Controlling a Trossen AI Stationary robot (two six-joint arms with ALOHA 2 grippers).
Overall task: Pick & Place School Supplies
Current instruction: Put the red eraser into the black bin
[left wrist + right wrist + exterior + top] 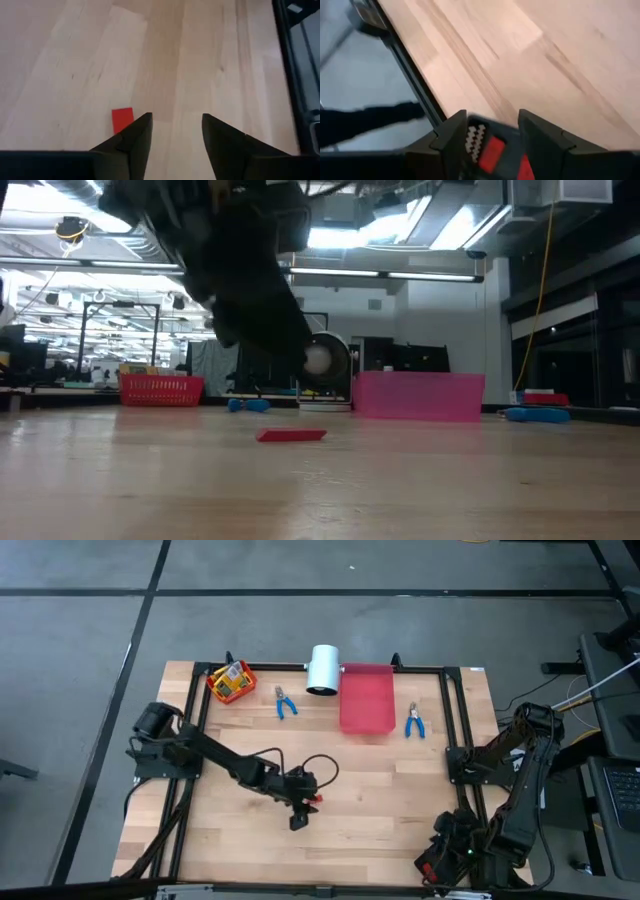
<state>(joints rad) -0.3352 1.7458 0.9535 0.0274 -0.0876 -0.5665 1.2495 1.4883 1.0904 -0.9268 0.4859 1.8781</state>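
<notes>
Wooden planks form the surface (380,790), which fills the centre of the high view, with a lit hall beyond it in the low view. At the lower centre of that view the left end effector (298,821) hangs released, nothing between its fingers, while the right end effector (492,142) waits at the lower right, likewise spread. Just beside the left fingers (132,142), towards the frame's right in the high view, lies the red block (315,800), flat on the planks and nearest the left arm; its long axis cannot be judged.

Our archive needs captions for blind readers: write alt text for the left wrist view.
The left gripper hangs open above a pale wooden table, nothing between its dark fingers. A small flat red block lies on the wood just beside one fingertip.
</notes>
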